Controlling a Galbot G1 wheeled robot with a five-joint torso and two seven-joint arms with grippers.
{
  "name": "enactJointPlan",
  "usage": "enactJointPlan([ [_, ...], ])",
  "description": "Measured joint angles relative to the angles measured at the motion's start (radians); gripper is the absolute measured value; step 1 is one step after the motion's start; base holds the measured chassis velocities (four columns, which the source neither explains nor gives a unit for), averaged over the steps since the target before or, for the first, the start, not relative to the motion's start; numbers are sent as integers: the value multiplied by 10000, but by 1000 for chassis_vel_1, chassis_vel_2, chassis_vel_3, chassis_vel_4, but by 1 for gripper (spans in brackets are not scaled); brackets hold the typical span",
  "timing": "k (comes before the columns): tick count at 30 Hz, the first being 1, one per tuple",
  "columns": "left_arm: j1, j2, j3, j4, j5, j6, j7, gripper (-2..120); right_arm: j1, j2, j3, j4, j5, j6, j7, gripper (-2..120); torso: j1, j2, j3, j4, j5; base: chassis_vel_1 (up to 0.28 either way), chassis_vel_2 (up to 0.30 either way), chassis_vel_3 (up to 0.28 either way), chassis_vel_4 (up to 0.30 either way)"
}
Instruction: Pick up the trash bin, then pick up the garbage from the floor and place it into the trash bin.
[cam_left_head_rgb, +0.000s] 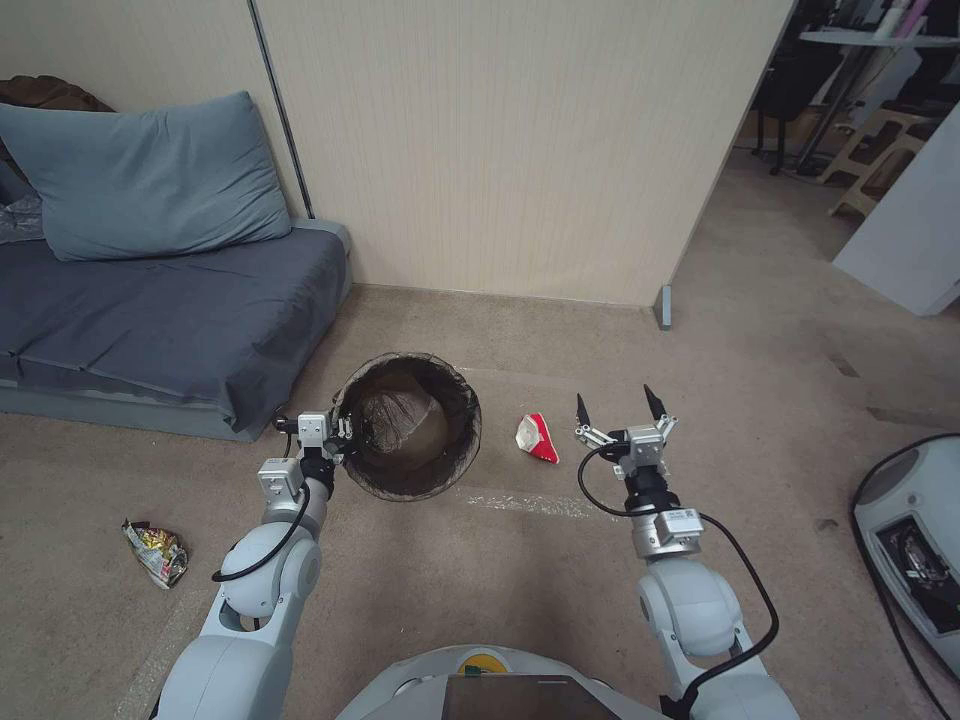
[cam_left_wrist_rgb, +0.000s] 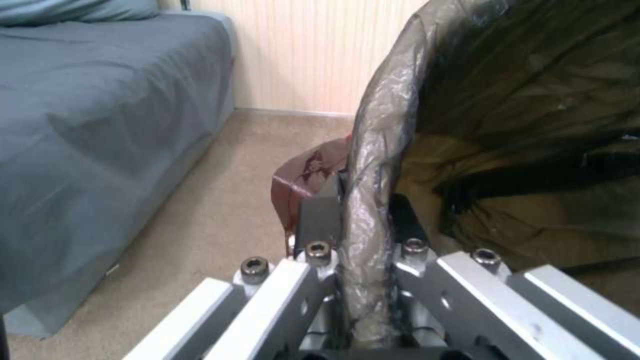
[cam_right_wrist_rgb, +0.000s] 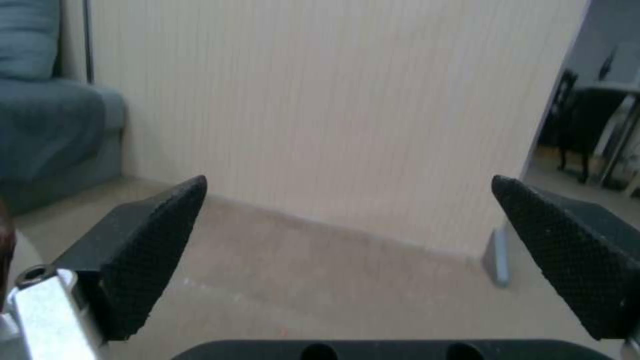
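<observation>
On floor: left claw (cam_left_head_rgb: 340, 432) clamps trash bin (cam_left_head_rgb: 408, 425) rim; right claw (cam_left_head_rgb: 620, 408) open, empty; red-and-white carton (cam_left_head_rgb: 537, 438), yellow wrapper (cam_left_head_rgb: 155, 551) uncollected.

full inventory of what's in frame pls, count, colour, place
trash bin: 1, dark brown bag liner over rim, on floor ahead, held at its rim
red-and-white carton: 1, on carpet between bin and right gripper
yellow snack wrapper: 1, crumpled, on carpet at far left, by left arm
sofa: 1, grey-blue, left against wall
pillow: 1, grey-blue, on sofa
wall panel: 1, beige, behind bin
left gripper: shut on bin rim and liner
right gripper: open, empty, above carpet right of carton
</observation>
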Motion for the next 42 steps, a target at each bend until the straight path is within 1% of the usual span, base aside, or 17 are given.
enactJointPlan([
  [2, 0, -21, 38, 13, 71, 0, 8, 2, 80, -217, -235, -141, 384, -589, 126, 100, 0, 0, 0, 0, 0, 0, 0, 0, 0],
  [3, 0, -21, 38, 13, 71, 0, 8, 2, 80, -217, -235, -141, 384, -589, 126, 100, 0, 0, 0, 0, 0, 0, 0, 0, 0],
  [6, 13, -42, 99, 66, 186, -7, 34, 2, 252, -519, -644, -466, 889, -1214, 303, 100, 0, 0, 0, -1, 0, 0, 0, 0, 0],
  [8, 16, -59, 127, 88, 228, -15, 40, 2, 344, -606, -773, -587, 1049, -1373, 317, 100, 0, 0, 0, 0, 0, 0, 0, 0, 0],
  [10, 13, -88, 186, 98, 273, -25, 52, 2, 596, -813, -1107, -748, 1606, -1884, 329, 100, 0, 0, 0, 0, 0, 0, 0, 0, 0],
  [11, 13, -88, 186, 98, 273, -25, 52, 2, 596, -813, -1107, -748, 1606, -1884, 329, 100, 0, 0, 0, 0, 0, 0, 0, 0, 0],
  [13, -11, -97, 215, 107, 319, -30, 60, 2, 987, -1073, -1500, -934, 2205, -2427, 388, 100, 0, 0, 0, 0, 0, 0, 0, 0, 0],
  [17, -24, -101, 220, 139, 358, -43, 71, 2, 1518, -1372, -1970, -1267, 2823, -2941, 429, 100, 0, 0, 0, 0, 0, 0, 0, 0, 0],
  [20, -26, -102, 221, 165, 387, -66, 81, 2, 1830, -1511, -2232, -1481, 3141, -3125, 498, 100, 0, 0, 1, 0, -1, 0, 0, 0, 0],
  [22, -44, -126, 236, 199, 451, -85, 102, 2, 2573, -1767, -2790, -1912, 3621, -3314, 565, 100, 0, 0, 0, 0, 0, 0, 0, 0, 0],
  [23, -44, -126, 236, 199, 451, -85, 102, 2, 2573, -1767, -2790, -1912, 3621, -3314, 565, 100, 0, 0, 0, 0, 0, 0, 0, 0, 0],
  [25, -49, -179, 262, 230, 527, -105, 120, 2, 3241, -1888, -3218, -2236, 4148, -3522, 696, 100, 0, 0, 1, 0, -2, 0, 0, 0, 0],
  [28, -37, -244, 290, 268, 618, -136, 132, 2, 3746, -1901, -3603, -2560, 4595, -3697, 874, 100, 0, 0, 1, 2, -1, 0, 0, 0, 0],
  [31, 32, -362, 332, 307, 749, -184, 159, 2, 4439, -1853, -4194, -3278, 5054, -3829, 1063, 100, 0, 0, 1, 1, -2, 0, 0, 0, 0],
  [33, 41, -378, 337, 313, 772, -189, 165, 2, 4541, -1829, -4287, -3411, 5081, -3835, 1087, 100, 0, -1, 1, 0, -1, 0, 0, 0, 0],
  [35, 55, -413, 337, 343, 827, -224, 175, 2, 4881, -1674, -4573, -3952, 5093, -3805, 1161, 100, 0, 0, 0, -1, -3, 0, 0, 0, 0],
  [42, 109, -502, 334, 392, 910, -282, 194, 2, 5277, -1320, -4712, -4909, 4920, -3575, 1231, 100, 0, 0, 0, 0, -2, 0, 0, 0, 0],
])
